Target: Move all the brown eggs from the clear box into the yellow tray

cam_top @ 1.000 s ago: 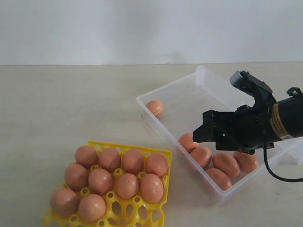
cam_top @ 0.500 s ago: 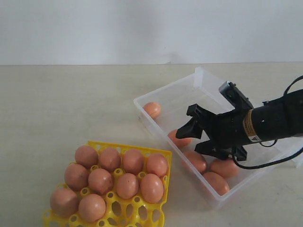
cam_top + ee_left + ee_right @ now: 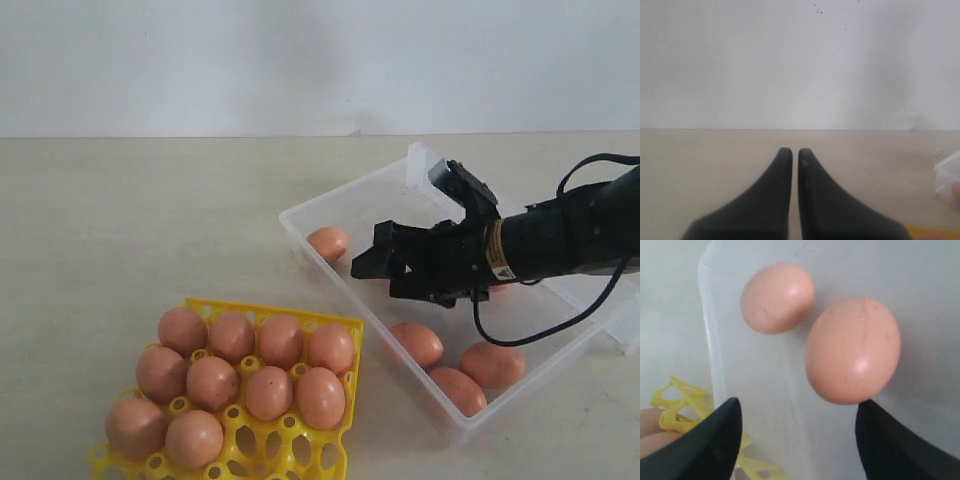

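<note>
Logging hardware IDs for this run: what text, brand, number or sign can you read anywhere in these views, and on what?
Nothing is legible.
The label on the right arm: dark print, too small and blurred to read.
No markings visible on the brown eggs, clear box or yellow tray.

At least fifteen brown eggs (image 3: 268, 392), one box (image 3: 385, 200), tray (image 3: 262, 447).

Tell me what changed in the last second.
The open right claw swept left along the clear box toward the lone egg at its left end, gripping nothing. The box slid slightly and the other eggs in it rolled. The yellow tray and its ten eggs stayed put.
</note>
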Controlling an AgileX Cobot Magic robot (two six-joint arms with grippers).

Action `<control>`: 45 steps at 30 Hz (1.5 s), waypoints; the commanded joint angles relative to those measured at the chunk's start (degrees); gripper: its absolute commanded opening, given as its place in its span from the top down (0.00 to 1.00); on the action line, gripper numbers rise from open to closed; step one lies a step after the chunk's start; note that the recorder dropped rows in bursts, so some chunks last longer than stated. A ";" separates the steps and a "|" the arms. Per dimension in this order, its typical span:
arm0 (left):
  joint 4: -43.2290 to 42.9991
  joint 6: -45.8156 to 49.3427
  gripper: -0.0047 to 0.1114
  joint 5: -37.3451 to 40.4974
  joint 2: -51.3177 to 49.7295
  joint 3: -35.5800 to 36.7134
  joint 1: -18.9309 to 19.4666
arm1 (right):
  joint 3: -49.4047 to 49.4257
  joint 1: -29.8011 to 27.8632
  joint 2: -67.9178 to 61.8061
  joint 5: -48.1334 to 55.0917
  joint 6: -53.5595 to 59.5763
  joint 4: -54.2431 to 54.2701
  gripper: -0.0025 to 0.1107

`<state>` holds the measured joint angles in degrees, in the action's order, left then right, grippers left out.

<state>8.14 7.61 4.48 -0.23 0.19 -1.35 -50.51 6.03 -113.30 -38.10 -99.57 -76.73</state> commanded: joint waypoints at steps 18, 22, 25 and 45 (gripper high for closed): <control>0.20 -0.37 0.92 -0.29 0.23 -0.19 0.08 | -11.22 -0.10 0.82 3.82 5.34 -16.55 0.47; 0.20 -0.37 0.92 -0.29 0.23 -0.19 0.08 | -11.22 -0.10 0.82 5.35 12.01 -16.55 0.47; 0.20 -0.37 0.92 -0.29 0.23 -0.19 0.08 | -11.22 -0.10 0.82 3.84 17.84 -18.49 0.47; 0.20 -0.37 0.92 -0.21 0.23 -0.19 0.08 | -11.22 5.84 0.82 10.11 12.33 -21.94 0.47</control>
<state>8.14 7.61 4.48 -0.23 0.19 -1.35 -61.51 11.66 -113.03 -31.94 -84.50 -98.39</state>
